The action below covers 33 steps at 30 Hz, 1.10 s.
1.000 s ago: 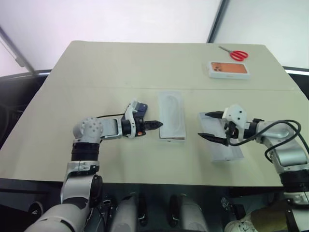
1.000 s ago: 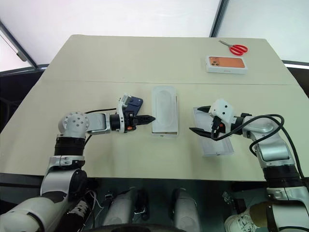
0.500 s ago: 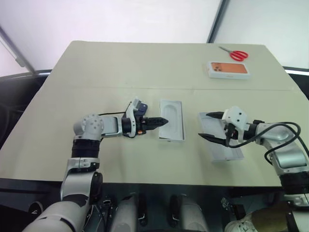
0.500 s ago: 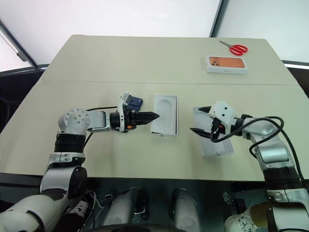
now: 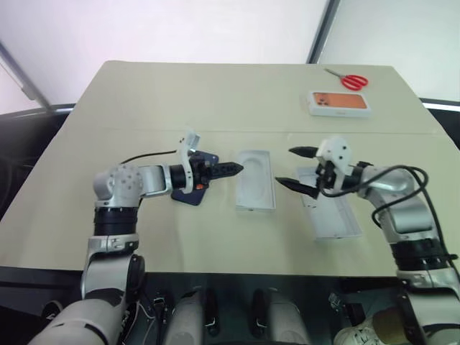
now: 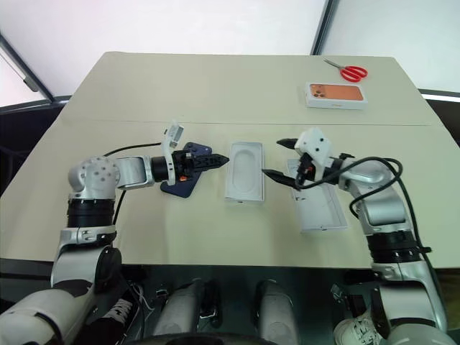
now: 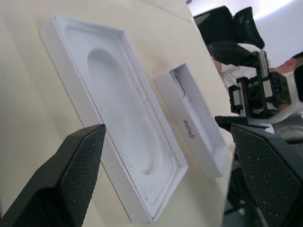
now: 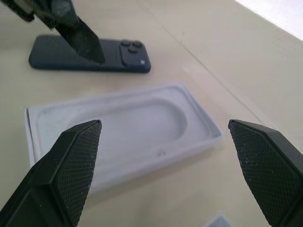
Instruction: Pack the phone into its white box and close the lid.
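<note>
A pale beige bench (image 5: 215, 100) carries a phone-packing set.

Readable writing: grey letters spelling "iPhone" run along the outer side wall of the lid (image 7: 196, 137), seen in the left wrist view. At the far right corner of the bench lies a white box with an orange phone picture (image 5: 340, 103), with red-handled scissors (image 5: 350, 80) just behind it.

The phone (image 8: 92, 53) is slim, dark navy, lying flat on the bench with its back up and a square camera cluster with round lenses at one corner. It sits under the left pincer (image 6: 224, 160), left of the middle, not held.

The white box (image 6: 245, 170) lies flat at the centre, open side up. It is a shallow white rectangle whose inside shows a long recess with rounded ends.

The lid (image 5: 329, 208) lies to the right of the box, apart from it, open side up, white with low walls.

The left pincer hovers between phone and box, fingers spread, empty. The right pincer (image 5: 297, 169) hovers over the lid's near-centre edge, fingers spread wide, holding nothing.
</note>
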Each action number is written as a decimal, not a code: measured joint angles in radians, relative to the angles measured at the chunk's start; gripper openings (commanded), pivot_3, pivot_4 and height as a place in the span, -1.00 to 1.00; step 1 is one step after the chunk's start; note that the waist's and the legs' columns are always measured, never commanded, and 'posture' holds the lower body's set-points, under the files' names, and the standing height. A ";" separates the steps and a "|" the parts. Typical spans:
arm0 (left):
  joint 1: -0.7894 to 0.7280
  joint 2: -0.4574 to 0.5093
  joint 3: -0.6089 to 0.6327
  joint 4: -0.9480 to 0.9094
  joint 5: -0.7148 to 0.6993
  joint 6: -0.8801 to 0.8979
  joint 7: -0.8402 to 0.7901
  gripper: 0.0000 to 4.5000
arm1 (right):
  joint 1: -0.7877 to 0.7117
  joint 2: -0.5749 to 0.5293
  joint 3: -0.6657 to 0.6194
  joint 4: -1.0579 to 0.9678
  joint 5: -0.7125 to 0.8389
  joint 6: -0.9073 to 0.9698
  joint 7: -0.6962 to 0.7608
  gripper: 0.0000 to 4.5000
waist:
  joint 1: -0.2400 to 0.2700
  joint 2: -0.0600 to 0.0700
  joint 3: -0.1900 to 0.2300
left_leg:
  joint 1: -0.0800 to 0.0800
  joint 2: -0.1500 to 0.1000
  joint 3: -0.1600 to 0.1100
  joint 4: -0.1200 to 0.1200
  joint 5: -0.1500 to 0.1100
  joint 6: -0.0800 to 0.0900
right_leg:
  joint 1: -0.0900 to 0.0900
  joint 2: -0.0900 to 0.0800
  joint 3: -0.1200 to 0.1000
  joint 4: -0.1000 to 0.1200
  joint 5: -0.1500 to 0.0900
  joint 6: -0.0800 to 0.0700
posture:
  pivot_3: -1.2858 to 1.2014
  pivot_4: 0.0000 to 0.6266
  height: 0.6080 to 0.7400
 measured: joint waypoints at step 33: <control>0.155 0.083 -0.208 -0.072 0.306 -0.380 -0.080 0.99 | -0.097 0.026 0.179 -0.009 -0.262 0.194 -0.084 -0.99 | 0.006 0.000 0.000 | -0.002 -0.001 0.000 0.000 0.000 0.000 | -0.002 -0.001 -0.001 0.000 0.000 0.000 | 0.03 -0.52 0.96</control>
